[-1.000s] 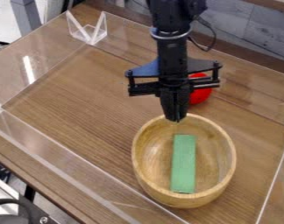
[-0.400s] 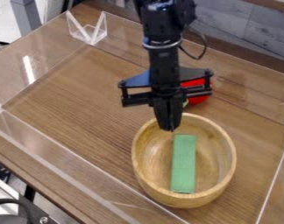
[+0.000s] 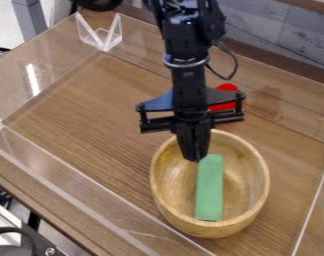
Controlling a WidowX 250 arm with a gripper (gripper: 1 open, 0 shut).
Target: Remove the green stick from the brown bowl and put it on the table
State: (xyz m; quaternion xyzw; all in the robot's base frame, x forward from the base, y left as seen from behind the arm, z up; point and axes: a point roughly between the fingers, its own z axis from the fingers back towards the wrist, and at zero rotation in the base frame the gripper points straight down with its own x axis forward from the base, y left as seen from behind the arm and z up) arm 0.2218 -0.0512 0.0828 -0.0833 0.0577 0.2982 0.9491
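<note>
Displacement of the gripper [image 3: 192, 153] relative to the brown bowl [image 3: 257, 162]: over the last second the arm [image 3: 188, 68] has come toward the near side of the view, so that the fingertips, which stood just outside the bowl at its 11 o'clock rim, now appear over the interior, just inside that rim; whether they are above the rim or below its level cannot be told from this single view; the jaws are closed, with nothing visible between them; the green stick [image 3: 209, 188] has not moved and lies within the bowl, along its centre line, its long axis running roughly from 12 to 6 o'clock, its upper end near the fingertips at about their 4 o'clock, apparently without contact; the red toy [image 3: 228, 97] is outside the bowl, beyond its 12 o'clock rim and partly hidden by the gripper; significance for the task: the approach appears to be under way but no grasp is made, and the table [image 3: 91, 130] has yet to receive the stick; the jaws would next need to open, shift toward 4 o'clock and straddle the stick's narrow width, since a descent with them closed could push it against the bowl wall
</note>
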